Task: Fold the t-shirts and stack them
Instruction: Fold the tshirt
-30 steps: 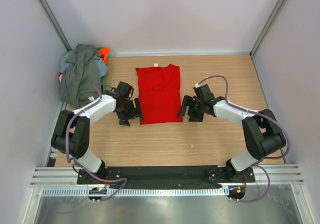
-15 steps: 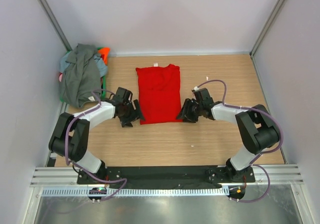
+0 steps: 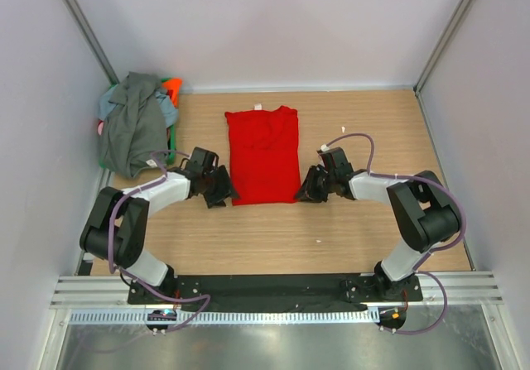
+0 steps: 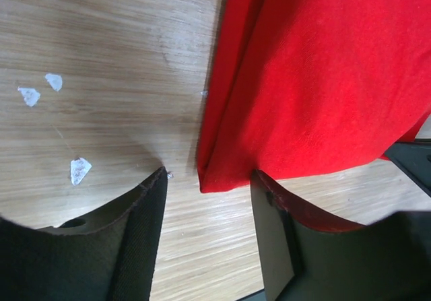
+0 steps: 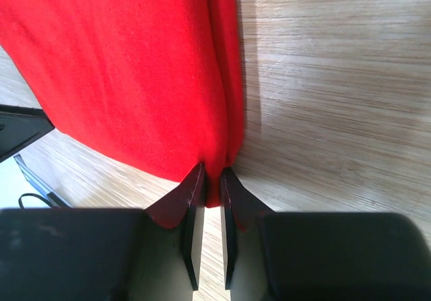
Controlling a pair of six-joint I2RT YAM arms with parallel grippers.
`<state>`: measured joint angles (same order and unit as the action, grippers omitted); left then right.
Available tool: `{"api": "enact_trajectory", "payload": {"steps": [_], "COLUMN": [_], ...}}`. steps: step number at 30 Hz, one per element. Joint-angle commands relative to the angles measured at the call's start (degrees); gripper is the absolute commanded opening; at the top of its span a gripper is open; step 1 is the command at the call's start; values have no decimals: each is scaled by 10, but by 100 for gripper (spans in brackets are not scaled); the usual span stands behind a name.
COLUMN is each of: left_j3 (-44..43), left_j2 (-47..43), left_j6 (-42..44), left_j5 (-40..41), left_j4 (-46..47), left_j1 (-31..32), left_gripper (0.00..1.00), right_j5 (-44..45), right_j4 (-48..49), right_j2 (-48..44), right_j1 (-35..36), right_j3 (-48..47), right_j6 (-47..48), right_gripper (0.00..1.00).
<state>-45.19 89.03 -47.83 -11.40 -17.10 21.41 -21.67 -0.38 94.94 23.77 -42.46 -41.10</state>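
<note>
A pale wood-grain counter (image 3: 373, 130) fills the floor of a booth closed in by plain whitish walls (image 3: 273, 22), with slanting metal posts (image 3: 83, 22) at the far corners. A black plate (image 3: 273, 285) runs along the near edge, under the arm bases. The left wrist view shows the grain close up, with a few white flecks (image 4: 79, 170) stuck to the wood.

The red t-shirt (image 3: 263, 155) lies flat near the middle of the counter, folded into a narrow upright oblong with its collar toward the far wall. A heap of other shirts (image 3: 132, 130) sits in the far left corner against the wall, dark grey on top with bits of orange, light blue and green at its edges.

The left pincer (image 4: 209, 176) is down at the shirt's near left corner with its fingers apart. The folded corner lies between them and appears to brush the inner finger. The right pincer (image 5: 213, 173) is at the near right corner, its fingers drawn together and clamped on the doubled edge of the red cloth.
</note>
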Motion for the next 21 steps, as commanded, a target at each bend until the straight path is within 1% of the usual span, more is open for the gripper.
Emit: {"api": "enact_trajectory", "payload": {"steps": [1,3,4,6,7,12,14,15,17,18,21], "left_j3": [19,21,20,21,21,30,31,31,30,30,36], "left_j2": [7,13,19,26,32,40,43,44,48,48,40], "left_j6": [-2,-5,-6,-7,-7,-10,-12,-12,-13,-14,-16], "left_j5": [4,2,2,1,1,1,1,-1,0,0,0], "left_j4": [32,44,46,53,56,77,84,87,89,89,89], "left_j1": [4,4,5,6,7,10,11,11,14,15,18], "left_gripper": [54,52,49,46,42,31,27,21,12,0,0], "right_j5": [6,3,3,1,1,-1,-4,-5,-5,-5,-4], "right_j4": [-2,-1,0,0,0,0,0,16,17,17,15], "right_j2": [15,17,18,21,20,25,28,28,28,29,23], "right_j1": [2,3,2,2,3,2,3,2,3,4,3], "right_j3": [13,14,16,17,18,21,22,23,24,25,29], "right_j6": [11,12,12,13,13,15,15,15,16,15,16], "right_gripper": [19,17,17,15,15,8,7,6,4,4,2]}}
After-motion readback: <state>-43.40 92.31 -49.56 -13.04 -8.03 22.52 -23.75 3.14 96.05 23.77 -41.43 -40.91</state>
